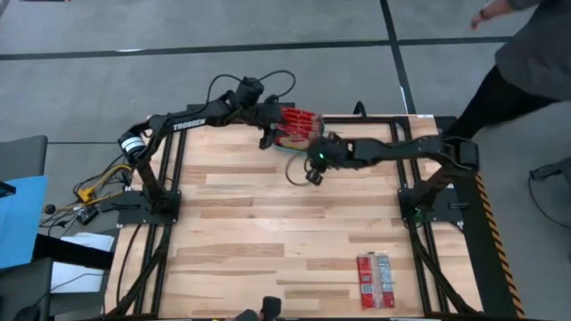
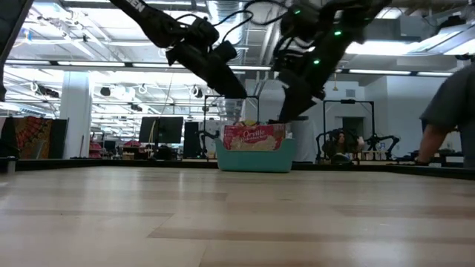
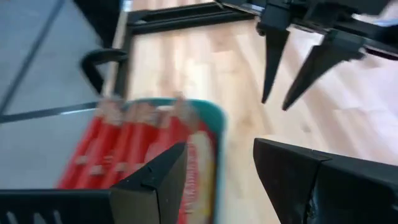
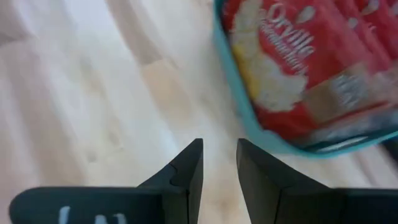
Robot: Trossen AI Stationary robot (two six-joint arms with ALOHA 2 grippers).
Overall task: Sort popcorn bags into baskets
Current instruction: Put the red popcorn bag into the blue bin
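Note:
A teal basket (image 1: 287,148) stands at the middle of the table's far edge, with several red popcorn bags (image 1: 302,127) standing on edge inside it; it also shows in the low view (image 2: 256,159). My left gripper (image 3: 221,168) hangs open over the basket's left end (image 3: 214,118), with nothing between its fingers. My right gripper (image 4: 219,165) is open with a narrow gap and nothing in it, above bare table just near of the basket's right end (image 4: 245,112). More red popcorn bags (image 1: 376,279) lie flat near the table's near right corner.
Black frame rails (image 1: 169,178) run along the table's left and right sides, by the arm bases. A person (image 1: 526,62) stands beyond the far right corner. The wooden table top (image 1: 268,232) lies between the basket and the near edge.

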